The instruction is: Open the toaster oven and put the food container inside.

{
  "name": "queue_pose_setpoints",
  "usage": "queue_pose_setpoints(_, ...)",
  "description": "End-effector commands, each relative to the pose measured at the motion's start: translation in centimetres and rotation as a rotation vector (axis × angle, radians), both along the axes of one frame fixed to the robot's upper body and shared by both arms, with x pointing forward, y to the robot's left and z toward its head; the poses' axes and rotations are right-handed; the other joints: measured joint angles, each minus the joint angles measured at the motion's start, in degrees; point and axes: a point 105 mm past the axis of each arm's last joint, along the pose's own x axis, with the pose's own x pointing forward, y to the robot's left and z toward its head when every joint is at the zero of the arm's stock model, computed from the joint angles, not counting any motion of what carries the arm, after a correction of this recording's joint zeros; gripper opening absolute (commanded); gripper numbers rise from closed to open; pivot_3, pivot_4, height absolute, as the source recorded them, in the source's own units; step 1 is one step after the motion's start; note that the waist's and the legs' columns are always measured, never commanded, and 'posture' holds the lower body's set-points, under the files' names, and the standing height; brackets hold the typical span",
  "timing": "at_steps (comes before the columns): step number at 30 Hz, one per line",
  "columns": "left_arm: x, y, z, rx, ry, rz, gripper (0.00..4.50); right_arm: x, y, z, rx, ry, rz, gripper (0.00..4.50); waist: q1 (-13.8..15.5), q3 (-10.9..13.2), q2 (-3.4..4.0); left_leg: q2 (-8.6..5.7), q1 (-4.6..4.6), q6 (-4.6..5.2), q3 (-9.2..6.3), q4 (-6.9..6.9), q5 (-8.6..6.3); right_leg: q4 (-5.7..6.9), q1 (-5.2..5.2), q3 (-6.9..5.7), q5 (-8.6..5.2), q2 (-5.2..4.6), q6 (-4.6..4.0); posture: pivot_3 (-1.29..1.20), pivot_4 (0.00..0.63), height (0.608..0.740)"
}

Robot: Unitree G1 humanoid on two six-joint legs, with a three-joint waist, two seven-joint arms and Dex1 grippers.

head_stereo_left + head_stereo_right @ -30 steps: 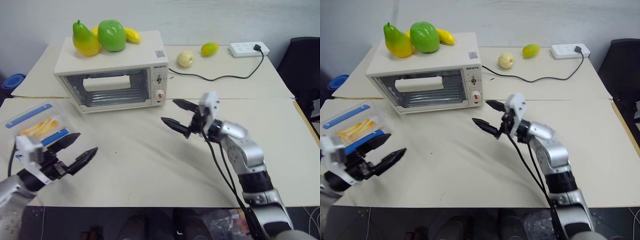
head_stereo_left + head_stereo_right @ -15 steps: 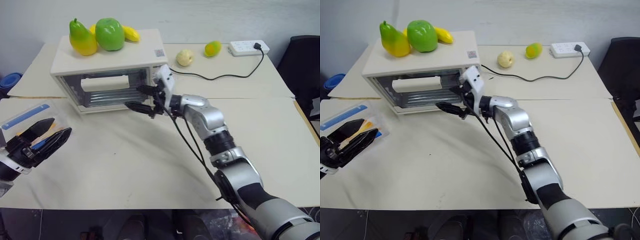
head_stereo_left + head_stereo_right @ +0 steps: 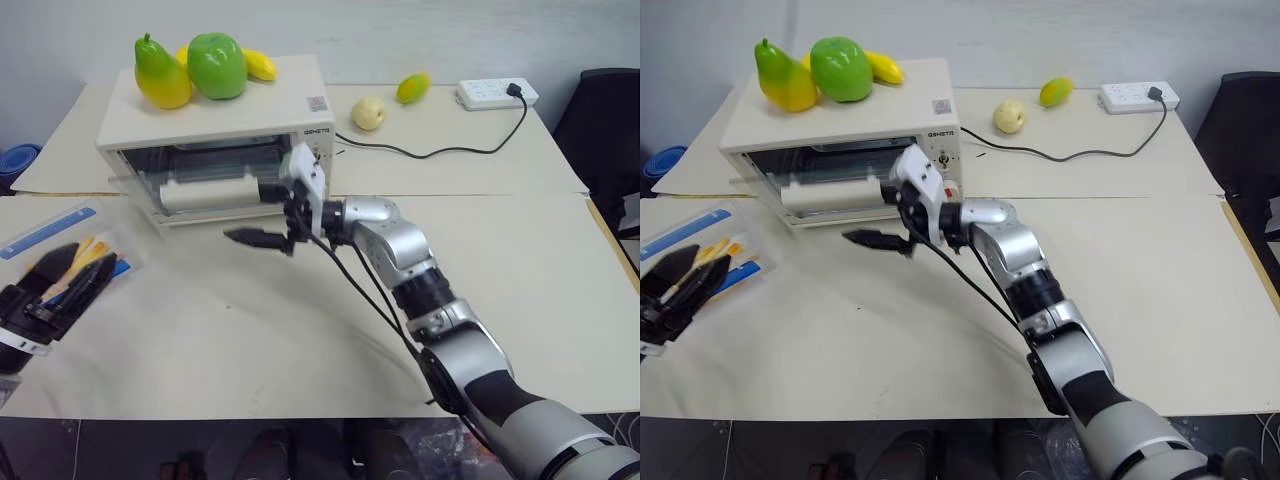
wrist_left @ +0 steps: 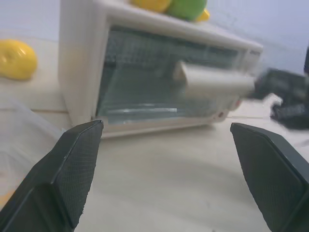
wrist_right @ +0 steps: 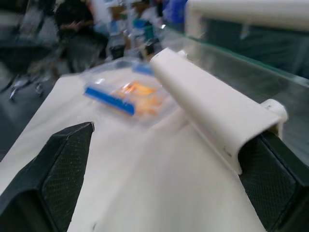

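Since a second ago the right gripper has swung across from mid-table to the toaster oven, its fingers spread either side of the door handle, one below and one at the handle's end. The glass door already leans out a little at the top (probably being hooked open). Off to the robot's left, the left gripper hovers over the food container, fingers apart and holding nothing, likely placed ready to collect it once the oven is open.
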Motion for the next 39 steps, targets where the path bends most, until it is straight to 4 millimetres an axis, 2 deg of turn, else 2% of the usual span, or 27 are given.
queue_pose_setpoints(1,0.5,1.2,2.4,0.033,-0.057,0.036,3.59,-1.5,0.3,0.0,-0.028,-0.066,0.06,4.5,0.0,0.0,0.01,-0.02,0.0,-0.02,0.03,0.0,0.01,0.0,-0.03,0.03,0.0,0.0,0.0,0.0,0.15,0.74)
queue_pose_setpoints(3,2.5,1.6,2.5,0.102,-0.013,0.066,2.93,-1.6,0.2,-0.9,-0.056,-0.082,0.058,4.5,0.1,0.0,0.01,-0.02,0.0,-0.07,0.03,0.03,0.04,-0.03,-0.05,0.02,0.0,0.0,0.0,0.0,0.15,0.74)
queue_pose_setpoints(7,6.2,1.4,3.3,0.149,-0.016,0.083,1.72,-1.6,0.5,-1.3,-0.055,-0.087,0.05,4.5,0.4,0.0,-0.01,-0.08,0.04,-0.18,0.03,0.04,0.2,0.1,-0.05,0.04,0.0,-0.02,-0.01,0.0,0.15,0.74)
queue_pose_setpoints(11,10.0,1.4,2.9,0.215,0.041,0.126,0.51,-2.3,0.6,-1.9,-0.07,-0.066,0.078,4.5,-0.1,0.0,-0.04,-0.09,0.04,-0.2,0.04,0.06,0.21,0.44,-0.15,0.03,0.01,-0.02,-0.01,0.0,0.15,0.74)
queue_pose_setpoints(12,10.6,1.3,2.8,0.236,0.046,0.118,0.16,-2.3,0.5,-2.0,-0.072,-0.063,0.079,4.5,-0.3,0.0,-0.04,-0.09,0.03,-0.2,0.04,0.04,0.21,0.5,-0.19,0.02,0.01,-0.02,-0.01,0.0,0.15,0.74)
queue_pose_setpoints(13,10.9,0.7,2.4,0.271,0.062,0.078,0.02,-2.2,0.5,-2.1,-0.073,-0.062,0.073,4.5,-0.5,0.0,-0.04,-0.09,0.02,-0.2,0.04,0.02,0.21,0.54,-0.23,-0.04,0.01,-0.02,-0.01,0.0,0.15,0.74)
queue_pose_setpoints(17,10.6,-1.7,0.2,0.371,0.155,-0.115,0.02,-1.8,-0.2,-2.7,-0.076,-0.066,0.039,4.5,-1.6,0.0,-0.04,-0.14,0.03,-0.15,-0.01,-0.04,0.13,0.59,-0.34,-0.07,0.01,-0.06,-0.01,0.0,0.15,0.74)
queue_pose_setpoints(19,10.2,-2.6,-1.0,0.412,0.188,-0.178,0.02,-1.7,-1.3,-3.6,-0.078,-0.056,0.015,4.5,-1.8,0.0,-0.04,-0.16,0.03,-0.12,-0.03,-0.02,0.1,0.59,-0.35,-0.09,0.01,-0.08,-0.01,0.0,0.15,0.74)
queue_pose_setpoints(22,10.0,-3.2,-2.5,0.449,0.233,-0.202,0.02,-2.4,-3.6,-5.4,-0.093,-0.057,-0.009,4.5,-1.5,0.0,-0.04,-0.18,0.02,-0.09,-0.09,0.0,0.07,0.57,-0.32,-0.1,0.01,-0.1,-0.01,0.0,0.15,0.74)
queue_pose_setpoints(28,9.6,-4.5,-4.7,0.496,0.264,-0.225,0.02,-3.8,-8.7,-7.4,-0.115,-0.034,-0.094,4.5,-0.5,0.0,-0.06,-0.19,-0.05,-0.08,-0.06,0.47,0.06,0.4,-0.16,-0.02,0.01,-0.1,-0.01,0.0,0.15,0.74)
queue_pose_setpoints(30,9.3,-5.3,-5.6,0.498,0.271,-0.226,0.02,-4.0,-11.1,-7.4,-0.09,-0.052,-0.154,4.5,0.2,0.0,-0.07,-0.18,0.0,-0.1,-0.05,0.56,0.07,0.47,-0.1,-0.01,0.01,-0.1,-0.01,0.0,0.15,0.74)
queue_pose_setpoints(34,8.3,-6.5,-7.4,0.478,0.286,-0.234,0.02,-4.1,-14.0,-6.7,-0.034,-0.115,-0.24,4.5,0.5,0.0,-0.07,-0.18,0.06,-0.1,-0.03,0.56,0.08,0.55,-0.08,0.03,0.01,-0.09,-0.01,0.0,0.15,0.74)
queue_pose_setpoints(35,7.9,-6.7,-7.9,0.466,0.292,-0.237,0.02,-3.6,-14.7,-6.5,-0.032,-0.154,-0.301,4.5,0.5,0.0,-0.07,-0.17,0.05,-0.1,-0.02,0.55,0.08,0.55,-0.09,0.06,0.01,-0.09,-0.01,0.0,0.15,0.74)
queue_pose_setpoints(37,7.3,-6.9,-8.5,0.441,0.298,-0.249,0.02,-2.9,-15.6,-6.0,-0.001,-0.208,-0.383,4.5,0.5,0.0,-0.07,-0.16,0.06,-0.1,-0.01,0.54,0.07,0.54,-0.1,0.06,0.01,-0.08,-0.01,0.0,0.15,0.74)
queue_pose_setpoints(39,7.0,-6.5,-9.0,0.427,0.3,-0.205,0.02,-3.2,-15.8,-5.7,0.031,-0.204,-0.374,4.5,0.5,0.0,-0.06,-0.17,0.07,-0.1,0.0,0.54,0.07,0.54,-0.08,0.05,0.01,-0.09,-0.01,0.0,0.15,0.74)
